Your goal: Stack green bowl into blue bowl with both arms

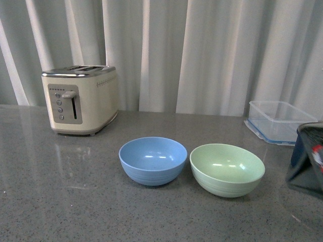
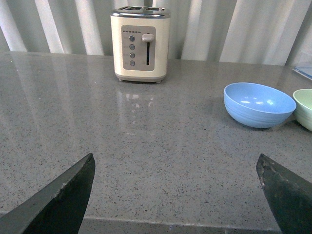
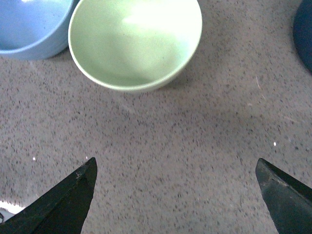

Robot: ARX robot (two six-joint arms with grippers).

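Nothing accomplished so far, judging by the layout. Green bowl [image 1: 227,169] and blue bowl [image 1: 153,160] both upright and empty on the grey table [image 1: 60,201], just beside each other, green on the robot's right, blue on its left; rims very close, touching or not hard to tell. No nesting, no lift, no contact from either arm, and only part of the right gripper visible from the front. Left jaws, seen from the left wrist: spread wide, holding nothing, over bare table, well apart from the blue bowl. Right jaws, seen from the right wrist: likewise spread wide and empty, near the green bowl with a strip of bare table between. Whole job apparently left to do: closing in on the green bowl's rim, gripping, raising clear, carrying across over the blue bowl, lowering inside, then releasing, probably with the left arm steadying the blue one. Off to the sides and uninvolved: cream toaster [image 1: 81,98], clear container [image 1: 277,121], dark blue object [image 1: 308,161] at the right edge.
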